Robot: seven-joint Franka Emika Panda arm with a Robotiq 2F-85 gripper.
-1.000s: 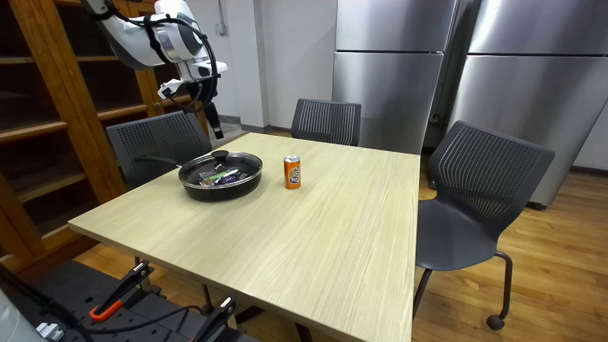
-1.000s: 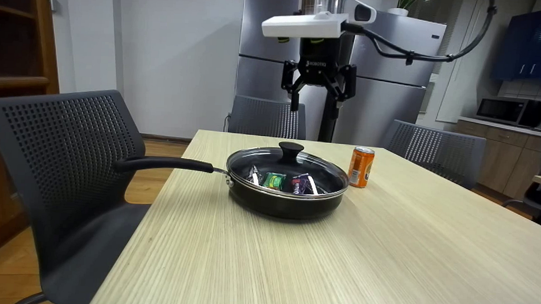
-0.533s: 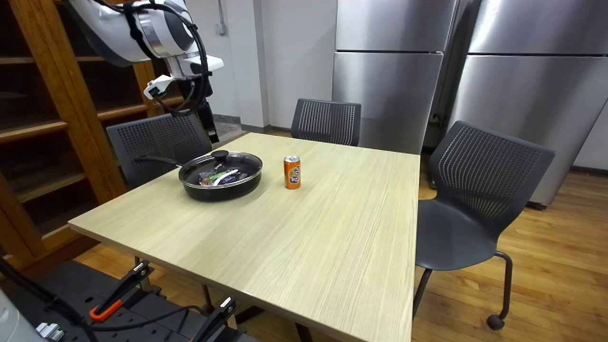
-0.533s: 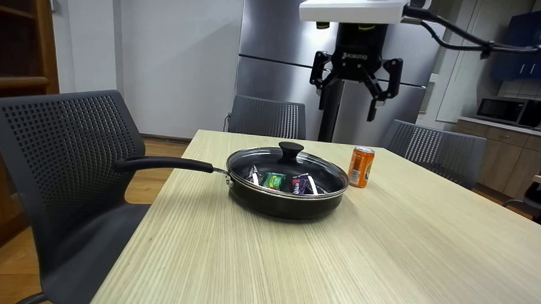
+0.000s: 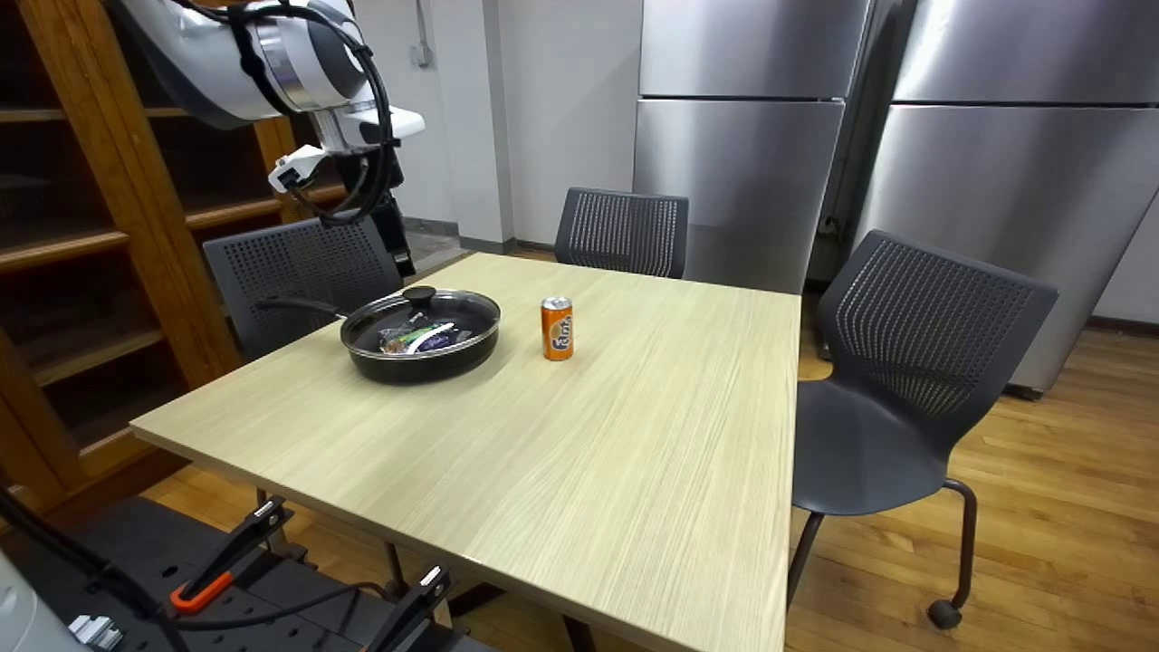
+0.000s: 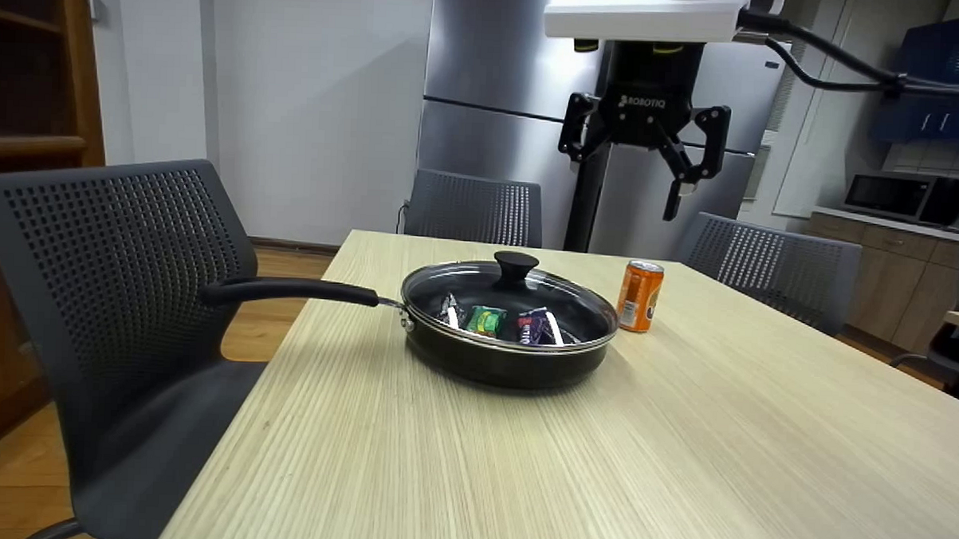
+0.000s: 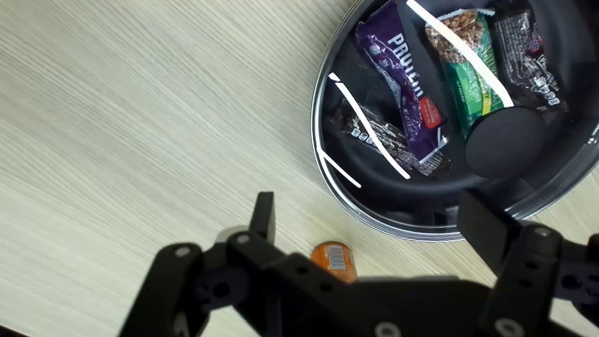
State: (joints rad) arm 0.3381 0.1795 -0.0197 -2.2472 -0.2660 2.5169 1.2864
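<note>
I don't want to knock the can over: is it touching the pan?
Apart. In an exterior view, a strip of table shows between the can and the pan; the wrist view shows that gap too.

Blk pan (image 6: 501,370) (clr lid (image 6: 512,300) on).

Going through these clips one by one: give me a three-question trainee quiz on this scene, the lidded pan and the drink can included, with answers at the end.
1. Which brand name is printed on the drink can standing on the table?

2. Where is the glass lid?
A) On the frying pan
B) Leaning against the drink can
C) Flat on the table

3. True or false: the fingers are gripping the lid's knob.

Key:
1. Fanta.
2. A.
3. False: the fingers stand apart, clear of the knob, with nothing held between them.
</note>
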